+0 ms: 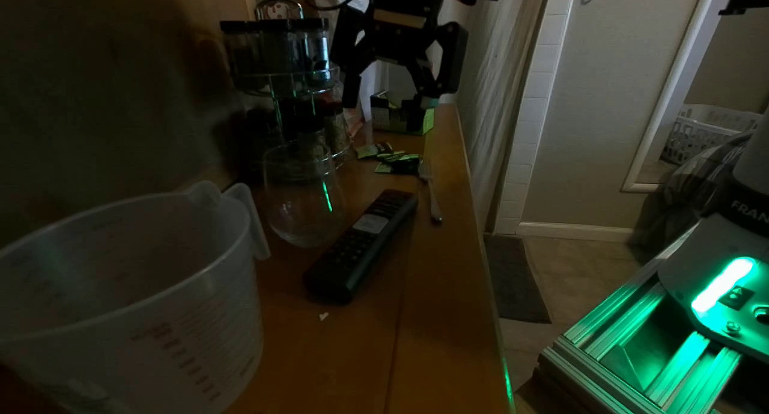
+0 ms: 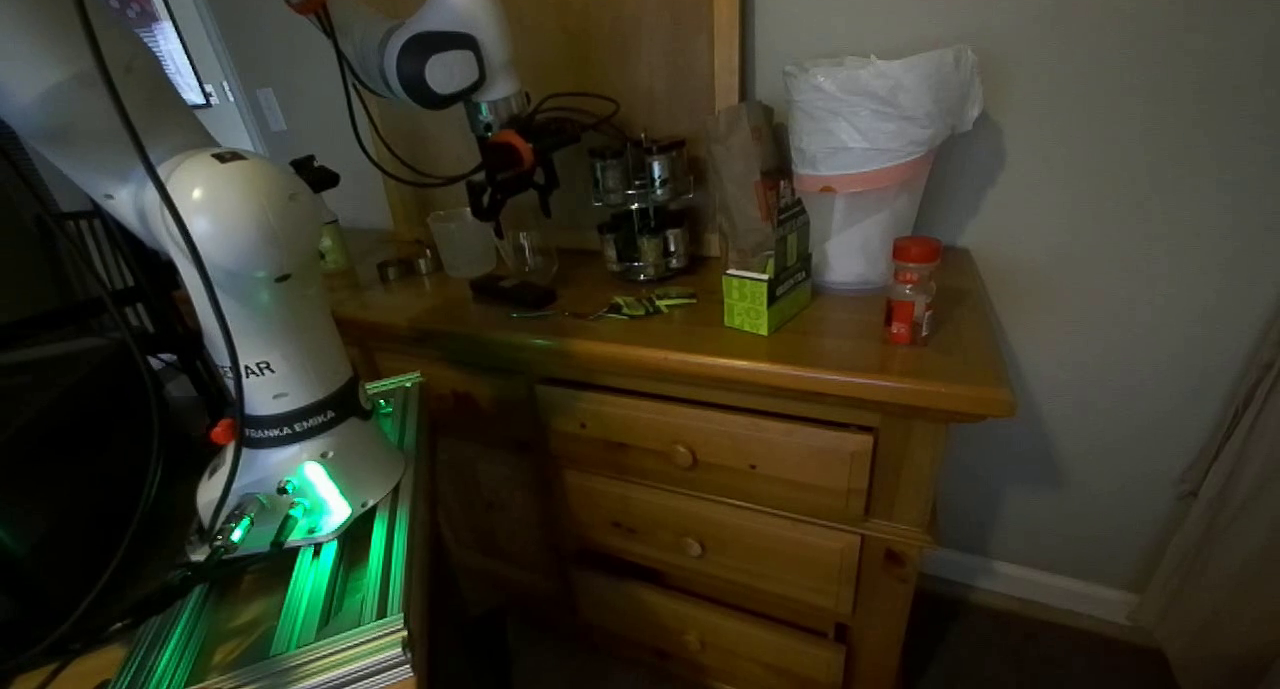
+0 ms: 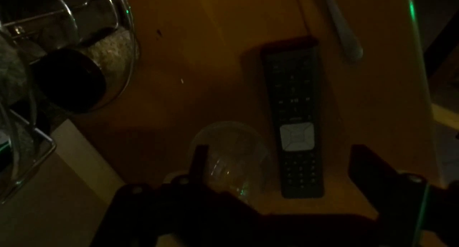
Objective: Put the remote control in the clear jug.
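A long black remote control (image 1: 363, 240) lies buttons up on the wooden top; both exterior views show it, and it also fills the middle of the wrist view (image 3: 296, 103). The clear jug (image 1: 198, 336), whitish with faint red marks, stands upright, with its near side cut off by the frame edge; in an exterior view the jug (image 2: 463, 244) appears farther back, behind the remote. My gripper (image 1: 383, 106) hangs in the air above the remote, its two fingers wide apart and nothing between them. In the wrist view the remote shows between the dark fingertips, well below them.
A round stemless glass (image 1: 303, 210) stands close beside the remote, between it and the wall side. Behind that is a spice rack (image 2: 645, 209) with dark-lidded jars. A metal utensil (image 1: 432, 197), green packets (image 2: 645, 304) and a green box (image 2: 765, 294) lie farther along.
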Tool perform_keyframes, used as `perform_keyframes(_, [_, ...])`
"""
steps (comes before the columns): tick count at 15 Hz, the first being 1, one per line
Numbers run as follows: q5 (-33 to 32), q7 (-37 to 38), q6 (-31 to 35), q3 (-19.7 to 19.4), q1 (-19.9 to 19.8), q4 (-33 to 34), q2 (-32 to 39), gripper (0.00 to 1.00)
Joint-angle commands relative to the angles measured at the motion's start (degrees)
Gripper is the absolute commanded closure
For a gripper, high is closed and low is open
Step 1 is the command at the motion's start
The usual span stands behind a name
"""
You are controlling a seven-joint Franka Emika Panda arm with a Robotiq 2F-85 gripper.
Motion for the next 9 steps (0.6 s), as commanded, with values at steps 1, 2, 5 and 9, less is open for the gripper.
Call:
perform_keyframes(1, [-4.1, -0.3, 0.2, 0.0, -1.4, 0.0, 2.7, 0.0])
perform_keyframes(2, [-4.1, 0.1, 0.5, 0.2, -1.6, 0.0, 3.6, 0.0])
perform_keyframes(5, [-4.2, 1.7, 2.5, 1.2, -2.2, 0.0, 6.3, 0.0])
perform_keyframes(9, [-4.6, 2.2, 5.2, 2.2, -3.3, 0.0, 10.1, 0.0])
